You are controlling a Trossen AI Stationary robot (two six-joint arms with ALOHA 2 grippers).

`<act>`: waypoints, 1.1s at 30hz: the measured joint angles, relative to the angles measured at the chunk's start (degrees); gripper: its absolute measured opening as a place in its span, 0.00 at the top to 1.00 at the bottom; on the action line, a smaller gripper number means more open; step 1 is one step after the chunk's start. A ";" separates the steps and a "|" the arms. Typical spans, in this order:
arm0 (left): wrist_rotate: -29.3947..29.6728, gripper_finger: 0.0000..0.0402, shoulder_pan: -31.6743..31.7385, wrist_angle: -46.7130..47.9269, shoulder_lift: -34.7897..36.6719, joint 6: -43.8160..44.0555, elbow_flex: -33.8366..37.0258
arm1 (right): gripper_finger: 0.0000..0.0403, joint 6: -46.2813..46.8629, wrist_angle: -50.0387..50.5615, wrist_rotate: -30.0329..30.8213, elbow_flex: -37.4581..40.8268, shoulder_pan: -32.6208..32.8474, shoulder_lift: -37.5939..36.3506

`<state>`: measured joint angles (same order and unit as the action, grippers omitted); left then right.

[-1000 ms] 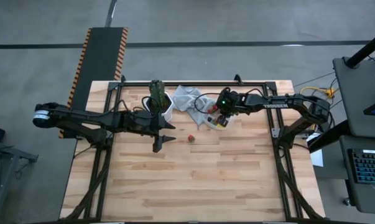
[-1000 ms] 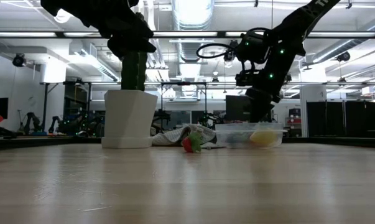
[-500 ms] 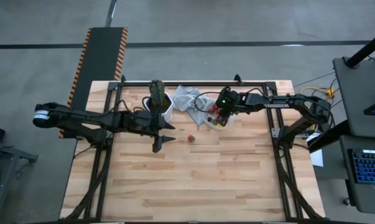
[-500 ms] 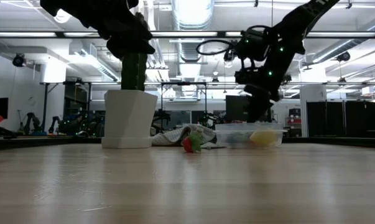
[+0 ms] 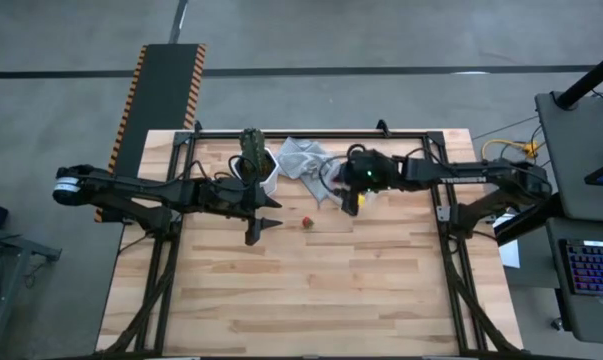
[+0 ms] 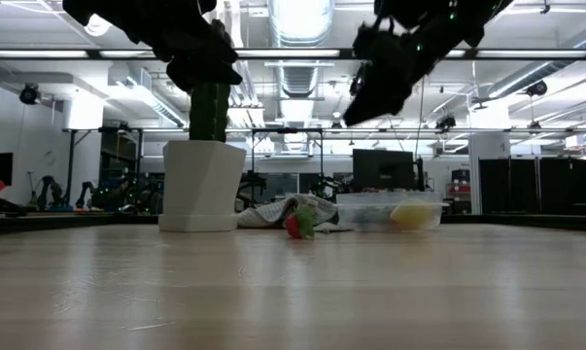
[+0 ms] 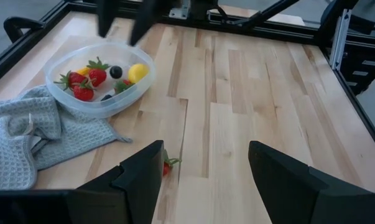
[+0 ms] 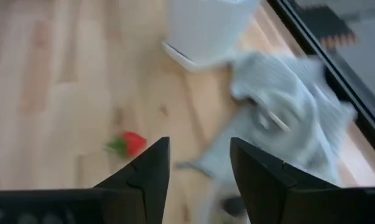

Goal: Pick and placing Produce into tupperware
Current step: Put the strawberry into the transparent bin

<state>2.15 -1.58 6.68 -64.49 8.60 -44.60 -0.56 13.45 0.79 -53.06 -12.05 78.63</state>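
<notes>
Container (image 7: 100, 78) beside grey cloth (image 7: 25, 134), holds strawberries, lemon, dark berry. Right gripper (image 5: 349, 204) raised by container – fingers apart, empty. One strawberry (image 5: 307, 223) loose on table (image 5: 311, 290) – near container. Left gripper (image 5: 272, 211) idle, fingers apart.

Open workshop hall, grey concrete floor, one work desk to the side.
Concrete floor (image 5: 381, 40) carries dark seam lines; a black mat with hazard-striped edges (image 5: 161, 95) lies beside the wooden table (image 5: 361, 290). A desk with keyboard (image 5: 593, 268) stands near. Ceiling ducting (image 6: 302, 24) and bright strip lights (image 6: 88, 24) run overhead.
</notes>
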 joint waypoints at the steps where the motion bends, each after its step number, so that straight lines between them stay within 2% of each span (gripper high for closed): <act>1: 0.00 0.45 -0.01 0.00 0.00 0.00 0.00 | 0.60 -0.72 -0.72 -0.08 0.00 1.15 -0.10; 7: 0.01 0.45 0.00 -0.04 0.00 0.00 0.00 | 0.60 -3.37 -4.95 -1.24 0.04 7.85 2.52; 11: 0.00 0.45 -0.02 -0.06 0.00 0.00 0.00 | 0.60 -3.97 -7.45 -1.36 0.04 9.90 5.46; 25: 0.02 0.45 -0.01 -0.04 0.00 0.02 0.00 | 0.60 -1.17 -15.93 -1.19 0.13 10.16 19.19; 33: 0.00 0.45 0.00 -0.02 0.00 0.00 0.00 | 0.60 -0.54 -18.45 -1.19 -0.42 9.99 23.73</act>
<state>2.15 -1.58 6.65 -64.49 8.60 -44.60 -1.10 -4.99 -0.40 -53.48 -2.06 102.35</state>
